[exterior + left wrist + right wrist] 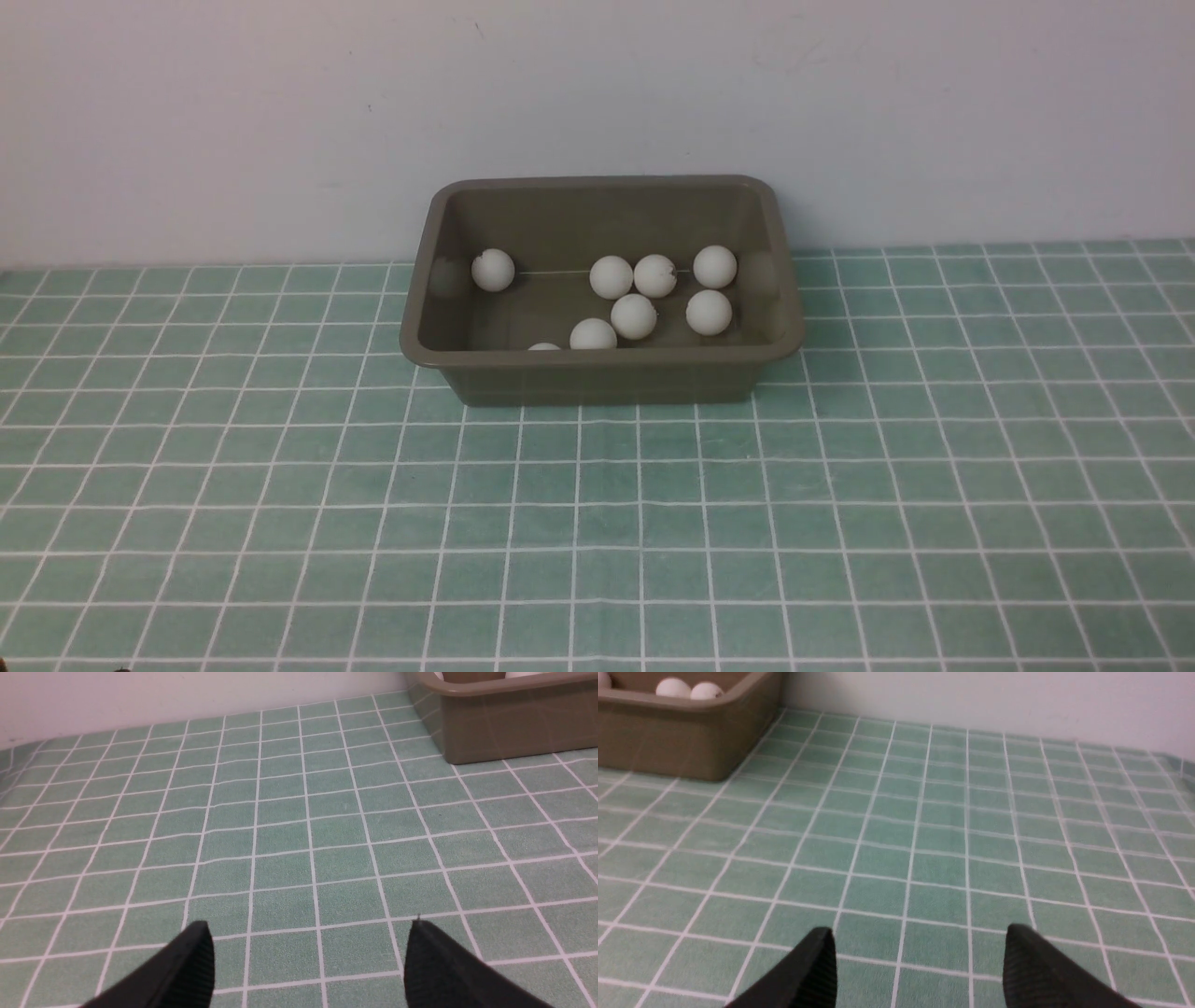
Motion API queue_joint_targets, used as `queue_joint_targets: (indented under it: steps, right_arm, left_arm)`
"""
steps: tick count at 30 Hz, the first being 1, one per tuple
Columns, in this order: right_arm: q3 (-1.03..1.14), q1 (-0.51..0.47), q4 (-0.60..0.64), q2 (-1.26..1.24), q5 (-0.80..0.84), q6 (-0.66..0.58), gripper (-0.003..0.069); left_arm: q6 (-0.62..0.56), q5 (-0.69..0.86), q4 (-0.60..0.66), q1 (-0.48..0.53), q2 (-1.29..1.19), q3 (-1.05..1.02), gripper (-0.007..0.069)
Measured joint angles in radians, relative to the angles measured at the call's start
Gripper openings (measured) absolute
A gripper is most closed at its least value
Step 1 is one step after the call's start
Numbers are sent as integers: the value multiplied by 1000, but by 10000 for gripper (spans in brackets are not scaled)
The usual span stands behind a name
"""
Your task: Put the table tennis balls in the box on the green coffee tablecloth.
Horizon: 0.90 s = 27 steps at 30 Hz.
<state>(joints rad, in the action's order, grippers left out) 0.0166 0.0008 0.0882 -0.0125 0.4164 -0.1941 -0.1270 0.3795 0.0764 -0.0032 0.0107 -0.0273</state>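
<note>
Here, nearest you, both pincers hung low over bare cloth, out of the front view. The left pincer [308, 961] stood with its jaws well apart and nothing between them; the right pincer [920, 966] likewise stood apart and empty. Under them the green coffee tablecloth [597, 523] covered the counter, and you could see no loose ball anywhere on it, near, left or right.

Farther off, at the middle of the cloth and close to the far wall, sat the box [602, 373]. Its long axis ran left to right, its open mouth faced straight up, and its long near wall faced you squarely. Inside lay the table tennis balls [634, 315]: one alone at the far left, a loose cluster of five toward the right, and two more close behind the near wall, one of them only just showing over the rim. That made eight, all resting on the box floor.

Judged from this, the placing step looked finished, with no ball left to fetch. Your next move probably called for nothing more than keeping both arms drawn back, well clear of the box, so the rim was not nudged.
</note>
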Motion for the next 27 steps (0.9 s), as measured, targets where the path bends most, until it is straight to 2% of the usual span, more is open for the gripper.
queue_joint_targets:
  steps: [27]
  right_arm:
    - [1,0,0,0,-2,41,442]
  left_arm:
    - [0,0,0,0,0,0,492]
